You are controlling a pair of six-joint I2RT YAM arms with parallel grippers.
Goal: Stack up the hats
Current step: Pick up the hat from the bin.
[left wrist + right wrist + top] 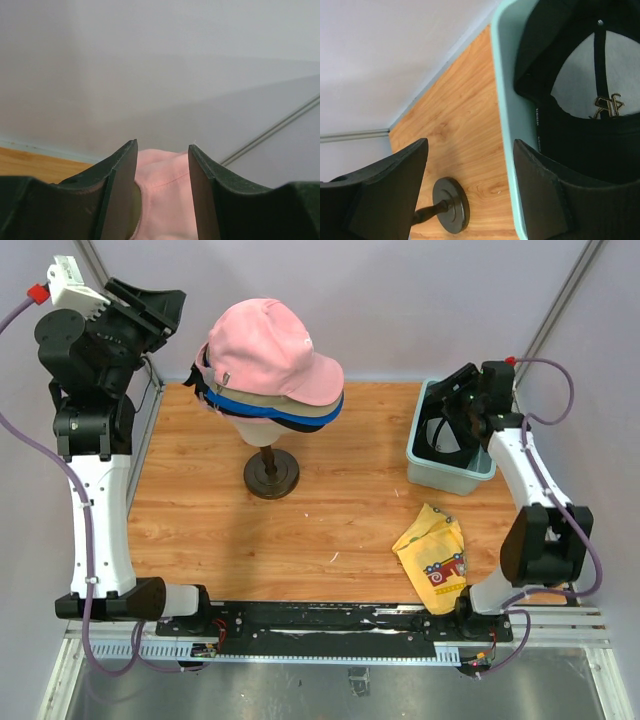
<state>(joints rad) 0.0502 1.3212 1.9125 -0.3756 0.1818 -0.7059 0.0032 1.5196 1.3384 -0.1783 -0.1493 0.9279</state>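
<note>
2 grippers stand with jaws apart and nothing between them. The right gripper [470,145] hangs over the left wall of a pale teal bin [502,75] near the table's [200,500] far right corner, 1 finger outside the bin and 1 above its inside. Just beside that inner finger a black hat [580,135] lies in the bin crown down, showing its hollow, a pale lining and a small gold mark. Which way its brim points cannot be told. The left gripper [160,308] is raised above the far left corner, apart from the stack. There the pink hat [270,345] sits on top, over a tan hat [305,412] and a blue hat [262,417], on a cream mannequin head [262,432] left of the middle, toward the far edge. Their long axis runs left to right, brims toward the right edge.
</note>
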